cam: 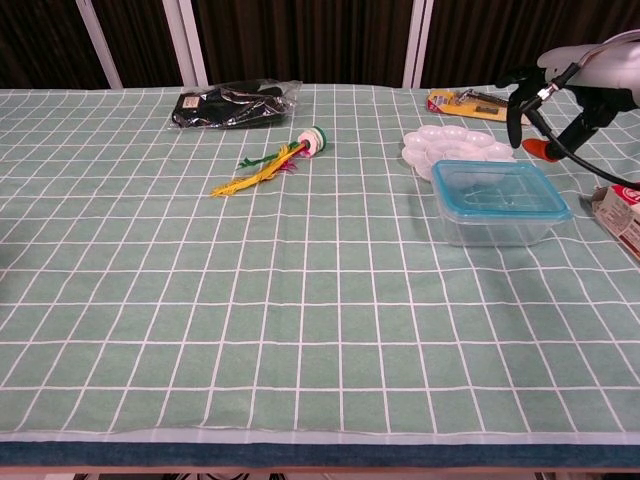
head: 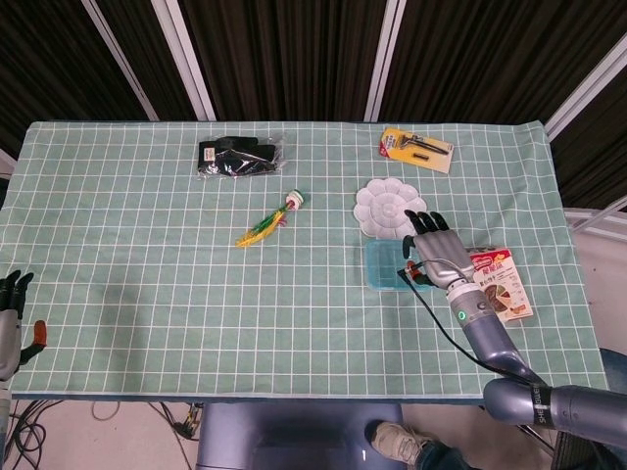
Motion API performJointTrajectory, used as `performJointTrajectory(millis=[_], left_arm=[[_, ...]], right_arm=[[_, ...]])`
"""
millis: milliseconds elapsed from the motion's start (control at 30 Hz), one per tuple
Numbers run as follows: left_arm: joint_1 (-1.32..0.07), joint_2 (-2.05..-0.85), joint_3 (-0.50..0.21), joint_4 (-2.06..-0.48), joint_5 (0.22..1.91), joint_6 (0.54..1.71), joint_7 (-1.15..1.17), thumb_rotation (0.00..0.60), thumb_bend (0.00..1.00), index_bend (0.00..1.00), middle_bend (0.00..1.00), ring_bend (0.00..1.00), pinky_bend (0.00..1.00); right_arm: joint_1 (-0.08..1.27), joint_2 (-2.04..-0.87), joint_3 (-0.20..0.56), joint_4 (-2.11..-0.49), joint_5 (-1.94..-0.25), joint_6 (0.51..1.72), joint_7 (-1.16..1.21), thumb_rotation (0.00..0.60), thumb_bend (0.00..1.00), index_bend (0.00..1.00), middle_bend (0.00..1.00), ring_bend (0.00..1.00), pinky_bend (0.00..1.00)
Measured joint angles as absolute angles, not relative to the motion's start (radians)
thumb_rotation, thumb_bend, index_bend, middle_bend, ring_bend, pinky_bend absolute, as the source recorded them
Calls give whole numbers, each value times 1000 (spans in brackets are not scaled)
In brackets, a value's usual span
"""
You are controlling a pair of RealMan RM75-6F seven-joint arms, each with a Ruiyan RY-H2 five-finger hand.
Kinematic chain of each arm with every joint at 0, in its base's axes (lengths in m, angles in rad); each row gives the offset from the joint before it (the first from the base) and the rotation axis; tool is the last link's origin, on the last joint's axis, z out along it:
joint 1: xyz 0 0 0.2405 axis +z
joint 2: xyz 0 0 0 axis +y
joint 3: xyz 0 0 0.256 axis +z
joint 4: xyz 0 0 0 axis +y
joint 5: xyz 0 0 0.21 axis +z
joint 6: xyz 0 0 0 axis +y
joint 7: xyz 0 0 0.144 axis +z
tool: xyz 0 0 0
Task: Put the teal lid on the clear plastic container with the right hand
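The clear plastic container (cam: 494, 226) stands right of the table's middle, and the teal lid (head: 385, 262) (cam: 497, 187) lies flat on top of it. My right hand (head: 438, 251) (cam: 580, 72) hovers above and just to the right of the container, fingers spread, holding nothing and off the lid. A black cable hangs from its wrist. My left hand (head: 11, 292) shows only at the head view's lower left edge, over the table's left edge, fingers apart and empty.
A white flower-shaped palette (head: 382, 204) (cam: 448, 147) sits just behind the container. A snack box (head: 500, 286) lies to its right near the table edge. Further back are a yellow razor pack (head: 416, 147), a black bag (head: 238, 157) and a feathered toy (head: 266, 226).
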State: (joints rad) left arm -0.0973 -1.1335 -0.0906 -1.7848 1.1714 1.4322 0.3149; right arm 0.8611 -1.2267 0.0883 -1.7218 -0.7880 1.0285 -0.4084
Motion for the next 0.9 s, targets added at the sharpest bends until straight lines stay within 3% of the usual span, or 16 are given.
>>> performJointTrajectory(millis=[400,900], left_arm=[[-99,-1133,-90,-1785,1170,1430,316,600,525,61,0,0,0],[-100,-1133,-89,-1788,1168,1428,317,600,525,61,0,0,0]], right_arm=[[860,-1254,98,-1694,-753,1009,-456,600,522,612,59,0,0],[832,-1236,57,-1729,-733,981,-508,600,522,617,51,0,0]])
